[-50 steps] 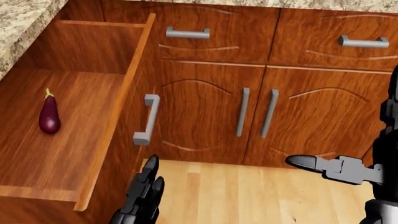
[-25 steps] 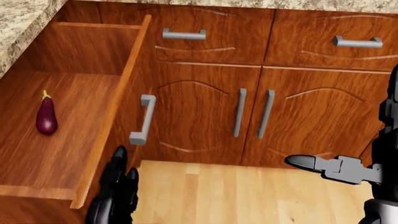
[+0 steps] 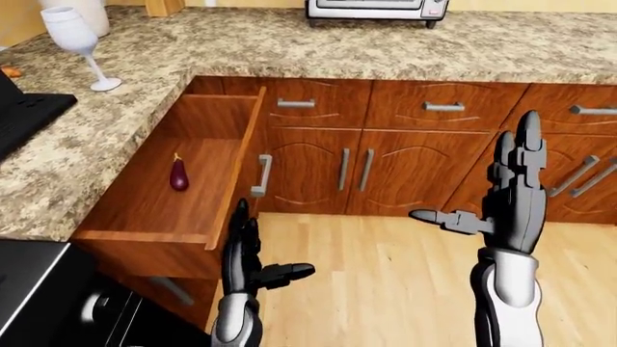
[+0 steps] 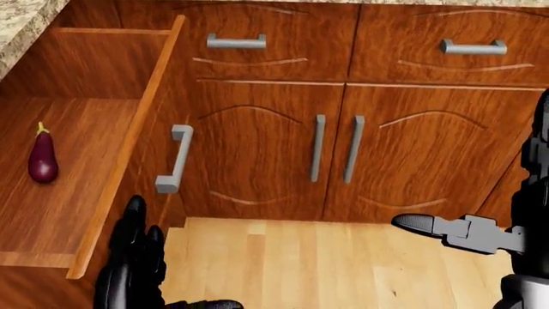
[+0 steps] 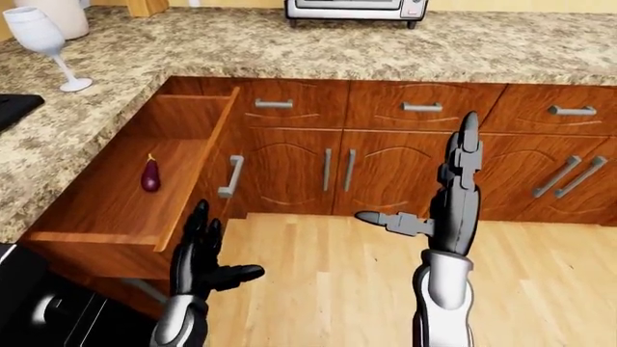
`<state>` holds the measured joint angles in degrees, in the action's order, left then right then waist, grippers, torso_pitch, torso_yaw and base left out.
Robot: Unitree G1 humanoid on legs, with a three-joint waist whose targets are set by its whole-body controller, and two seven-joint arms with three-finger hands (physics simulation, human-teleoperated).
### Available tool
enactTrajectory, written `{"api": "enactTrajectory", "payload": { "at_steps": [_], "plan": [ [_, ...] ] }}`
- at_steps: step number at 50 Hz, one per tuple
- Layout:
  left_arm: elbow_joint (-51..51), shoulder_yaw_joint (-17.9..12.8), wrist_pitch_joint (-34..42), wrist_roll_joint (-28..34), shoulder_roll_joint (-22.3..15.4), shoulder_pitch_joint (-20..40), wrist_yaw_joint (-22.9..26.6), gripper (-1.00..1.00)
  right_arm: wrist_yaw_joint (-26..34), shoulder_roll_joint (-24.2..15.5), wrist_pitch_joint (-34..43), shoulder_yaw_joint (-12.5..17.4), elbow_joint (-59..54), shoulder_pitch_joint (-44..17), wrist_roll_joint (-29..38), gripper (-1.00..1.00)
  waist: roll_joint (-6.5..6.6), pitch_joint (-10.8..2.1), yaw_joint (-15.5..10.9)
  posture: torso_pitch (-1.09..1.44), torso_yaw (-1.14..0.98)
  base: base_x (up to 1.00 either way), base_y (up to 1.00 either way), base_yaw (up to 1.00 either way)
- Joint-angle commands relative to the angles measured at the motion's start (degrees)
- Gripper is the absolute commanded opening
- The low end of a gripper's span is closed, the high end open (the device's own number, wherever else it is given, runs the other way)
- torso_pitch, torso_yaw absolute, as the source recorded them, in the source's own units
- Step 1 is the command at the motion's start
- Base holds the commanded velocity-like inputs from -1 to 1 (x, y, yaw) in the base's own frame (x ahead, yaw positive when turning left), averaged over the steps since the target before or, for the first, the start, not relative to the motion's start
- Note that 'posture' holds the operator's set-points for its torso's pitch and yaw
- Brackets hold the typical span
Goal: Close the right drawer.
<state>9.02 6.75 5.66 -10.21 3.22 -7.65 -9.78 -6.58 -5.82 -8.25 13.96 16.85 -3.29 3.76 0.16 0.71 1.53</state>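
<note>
Standing open, drawer [image 3: 164,191] — left hand [image 3: 243,249] just beside its face.

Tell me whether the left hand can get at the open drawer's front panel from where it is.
Probably yes: the left hand, open, hovers just beside the drawer front, below its handle, with nothing between them.

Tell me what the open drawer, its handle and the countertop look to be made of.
The open reddish-brown drawer looks like varnished wood: visible grain and a soft sheen. Its grey bar handle seems brushed or matte metal, though painted plastic would look alike. The speckled beige countertop resembles polished granite, judging by its mottled flecks.
</note>
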Motion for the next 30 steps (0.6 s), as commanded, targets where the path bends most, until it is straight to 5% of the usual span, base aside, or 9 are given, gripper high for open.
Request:
{"api": "enactTrajectory", "payload": {
  "at_steps": [1, 30],
  "plan": [
    [2.0, -3.8, -2.3, -0.2, -0.4, 1.0, -3.4, 1.00, -0.1, -0.5, -1.6, 0.2, 2.2, -0.9, 0.1, 1.00, -0.32, -0.86, -0.3, 0.00, 0.00, 0.00, 0.00, 0.00],
    [2.0, -8.6, -2.9, -1.3, -1.1, 3.4, -6.6, 1.00, -0.2, -0.5, -2.1, 0.1, 1.7, -1.1, 0.0, 1.00, -0.36, -1.09, -0.5, 0.00, 0.00, 0.00, 0.00, 0.00]
  ]
}}
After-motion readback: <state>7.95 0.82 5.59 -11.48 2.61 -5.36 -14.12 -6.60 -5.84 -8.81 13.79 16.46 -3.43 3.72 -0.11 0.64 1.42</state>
